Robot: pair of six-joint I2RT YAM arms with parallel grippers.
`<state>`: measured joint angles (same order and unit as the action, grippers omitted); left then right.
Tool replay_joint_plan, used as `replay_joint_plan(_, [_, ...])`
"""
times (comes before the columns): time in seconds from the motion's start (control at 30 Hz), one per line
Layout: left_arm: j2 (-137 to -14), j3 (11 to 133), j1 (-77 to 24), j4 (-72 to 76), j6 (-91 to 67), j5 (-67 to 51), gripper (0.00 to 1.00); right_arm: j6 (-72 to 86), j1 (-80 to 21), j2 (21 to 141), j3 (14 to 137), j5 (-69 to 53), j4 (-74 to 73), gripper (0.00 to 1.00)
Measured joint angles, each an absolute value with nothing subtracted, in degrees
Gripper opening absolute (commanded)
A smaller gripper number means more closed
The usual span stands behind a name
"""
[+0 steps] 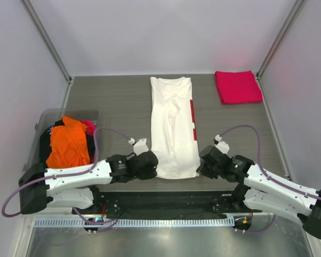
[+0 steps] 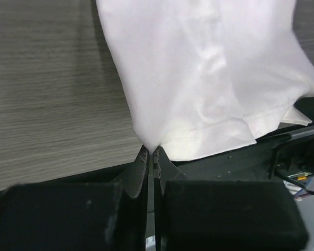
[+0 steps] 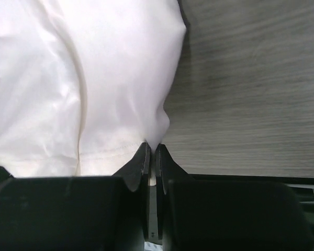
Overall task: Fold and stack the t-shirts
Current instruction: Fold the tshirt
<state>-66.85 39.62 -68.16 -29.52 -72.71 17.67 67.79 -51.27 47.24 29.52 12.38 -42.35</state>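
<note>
A white t-shirt (image 1: 173, 123), folded into a long strip with a red panel along its right edge, lies lengthwise in the middle of the table. My left gripper (image 1: 153, 167) is shut on its near left corner (image 2: 149, 140). My right gripper (image 1: 200, 169) is shut on its near right corner (image 3: 156, 138). A folded pink-red t-shirt (image 1: 237, 87) lies at the far right. Orange (image 1: 68, 140) and dark t-shirts are piled in the bin at the left.
A clear plastic bin (image 1: 44, 116) stands at the left edge. The black base rail (image 1: 166, 203) runs along the near table edge. White walls enclose the table on three sides.
</note>
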Motion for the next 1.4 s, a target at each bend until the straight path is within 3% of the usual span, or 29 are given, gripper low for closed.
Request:
replay_joint_plan(0.3, [-65.58,52.45,-56.31,-38.24,-63.88,20.84,0.00,58.72,-43.70,59.90,46.74,18.24,-43.66,0.01])
replay_joint_plan(0.67, [-78.81,66.76,-41.60,-37.10,-53.12,13.47,0.00,44.40,-31.48,75.55,63.86,16.21,-40.71,0.01])
replay_joint_plan(1.23, [-101.47,81.08,-31.05,-37.10,-44.93,5.82,0.00,35.70,-24.80,96.31,75.66,10.52,-37.06,0.01])
replay_joint_plan(1.4, [-106.63,84.36,-29.52,-37.63,-43.79,5.04,0.04,33.98,-23.53,102.13,79.68,8.84,-36.64,0.01])
